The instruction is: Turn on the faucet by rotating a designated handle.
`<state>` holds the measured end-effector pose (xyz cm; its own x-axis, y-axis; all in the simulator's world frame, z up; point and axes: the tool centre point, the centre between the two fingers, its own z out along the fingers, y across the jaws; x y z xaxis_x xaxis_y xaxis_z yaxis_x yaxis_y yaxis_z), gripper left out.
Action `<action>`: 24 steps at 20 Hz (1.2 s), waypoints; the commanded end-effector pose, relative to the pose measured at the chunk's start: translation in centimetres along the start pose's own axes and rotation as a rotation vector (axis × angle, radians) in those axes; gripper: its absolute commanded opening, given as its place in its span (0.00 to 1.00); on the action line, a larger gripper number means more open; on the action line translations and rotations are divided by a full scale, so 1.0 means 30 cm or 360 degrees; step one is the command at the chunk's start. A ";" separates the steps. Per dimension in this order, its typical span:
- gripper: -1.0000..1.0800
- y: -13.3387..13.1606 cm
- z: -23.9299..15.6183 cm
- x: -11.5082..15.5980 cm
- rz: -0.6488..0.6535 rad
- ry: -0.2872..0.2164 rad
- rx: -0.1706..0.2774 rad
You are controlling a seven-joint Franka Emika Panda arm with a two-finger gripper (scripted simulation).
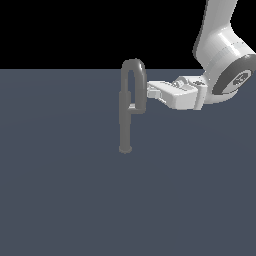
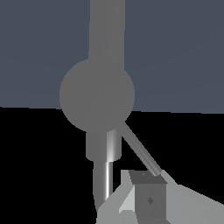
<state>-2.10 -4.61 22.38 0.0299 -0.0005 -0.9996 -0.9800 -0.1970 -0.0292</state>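
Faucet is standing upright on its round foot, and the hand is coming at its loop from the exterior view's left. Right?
Not quite. The faucet does stand upright on its round foot, but the hand reaches its loop from the exterior view's right, as the exterior view shows.

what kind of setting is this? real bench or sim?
Looks like a bare simulator scene, not a real room: a flat, featureless grey floor, a black void behind it, and only a grey faucet with the arm's gripper at its loop.
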 end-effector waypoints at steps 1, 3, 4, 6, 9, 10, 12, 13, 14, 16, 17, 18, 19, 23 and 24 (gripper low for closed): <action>0.00 0.000 0.000 0.001 0.0001 0.0000 0.0000; 0.00 0.025 0.000 0.035 0.0011 -0.0003 0.0001; 0.00 0.038 0.000 0.052 0.0017 -0.0005 0.0001; 0.00 0.064 0.000 0.086 0.0028 -0.0008 0.0001; 0.00 0.038 0.000 0.030 -0.0029 0.0004 -0.0007; 0.00 0.046 0.000 0.055 -0.0019 0.0002 -0.0006; 0.00 0.062 0.000 0.105 -0.0001 -0.0002 -0.0003; 0.00 0.070 0.000 0.130 0.0008 -0.0004 -0.0002; 0.00 0.078 0.000 0.154 0.0017 -0.0006 -0.0001; 0.00 0.094 0.000 0.203 0.0035 -0.0010 0.0001; 0.00 0.094 0.000 0.203 0.0035 -0.0010 0.0001; 0.00 0.055 0.001 0.100 -0.0044 -0.0001 -0.0016; 0.00 0.055 0.001 0.121 -0.0035 -0.0002 -0.0014; 0.00 0.057 0.001 0.204 -0.0001 -0.0006 -0.0006; 0.00 0.057 0.001 0.225 0.0008 -0.0007 -0.0005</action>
<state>-3.18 -4.81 18.06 0.0570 0.0082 -0.9983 -0.9763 -0.2089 -0.0575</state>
